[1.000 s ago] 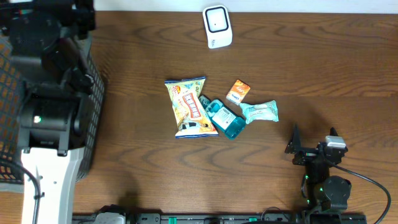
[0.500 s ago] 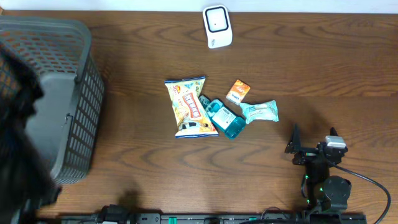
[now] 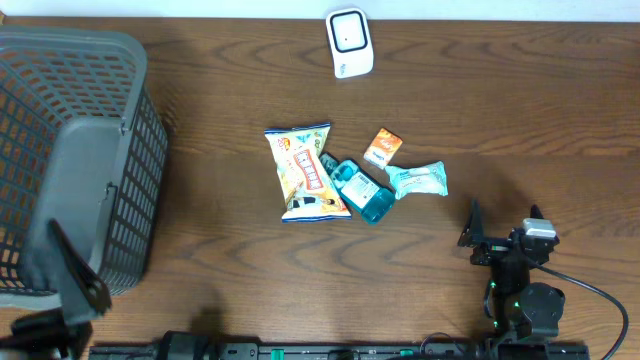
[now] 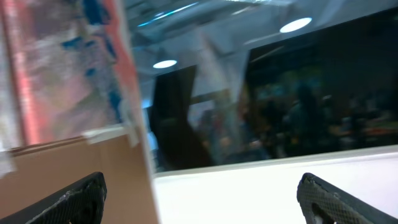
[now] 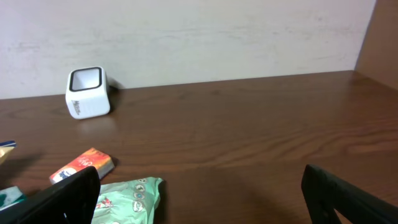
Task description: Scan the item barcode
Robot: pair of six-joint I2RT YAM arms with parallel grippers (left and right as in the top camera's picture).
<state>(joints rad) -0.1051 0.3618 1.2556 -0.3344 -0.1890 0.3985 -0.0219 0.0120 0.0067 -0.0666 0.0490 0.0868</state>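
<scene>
Several items lie mid-table: a yellow snack bag [image 3: 305, 172], a teal bottle [image 3: 360, 190], a small orange box [image 3: 383, 147] and a green packet [image 3: 418, 179]. The white scanner [image 3: 349, 42] stands at the table's far edge. My right gripper [image 3: 503, 232] rests open near the front right, with nothing between its fingers. In the right wrist view, the right gripper [image 5: 199, 199] faces the green packet [image 5: 129, 198], the orange box [image 5: 83, 167] and the scanner [image 5: 87, 92]. My left gripper [image 4: 202, 199] is open and empty and looks out at the room, away from the table.
A grey mesh basket [image 3: 120, 200] takes up the table's left side. The left arm [image 3: 72, 275] shows blurred at the front left corner, in front of the basket. Bare brown tabletop lies between the items and the right gripper.
The left arm, which covered the basket from above, has swept down to the front left corner, so the basket now shows. The right arm and the items have not moved.
</scene>
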